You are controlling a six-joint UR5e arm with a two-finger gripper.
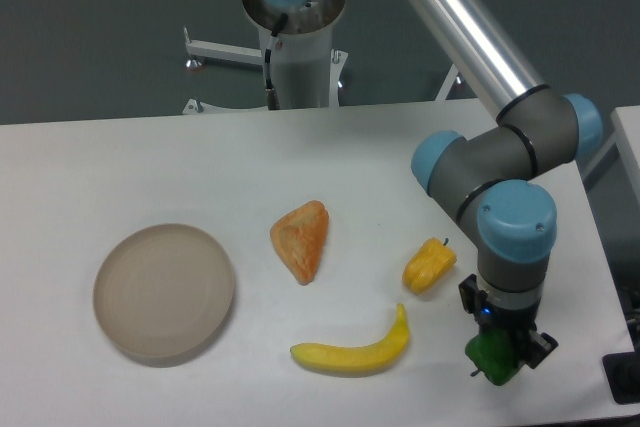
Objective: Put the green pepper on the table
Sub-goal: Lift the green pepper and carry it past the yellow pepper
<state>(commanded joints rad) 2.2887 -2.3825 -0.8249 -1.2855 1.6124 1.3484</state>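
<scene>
near the front right corner of the table [120, 162], the green pepper [492, 358] sits clamped in the gripper [497, 351], which points straight down from the arm's wrist; the dark fingers close on the pepper's sides, and a short stem pokes out at its lower left. whether the pepper's underside touches the white tabletop or hangs above it cannot be told from this view. the arm's blue-capped wrist joint [516, 230] stands directly over the gripper, and the silver upper link slants up and back toward the base at the far edge of the table. just to the left of the wrist lies the yellow pepper [429, 265], apart from the green one. below and left of that, the banana [352, 348] lies along the front of the table, its tip curling up toward the yellow pepper. an orange wedge-shaped pastry [301, 239] rests near the middle, and the round beige plate [164, 291] sits well off to the left.
</scene>
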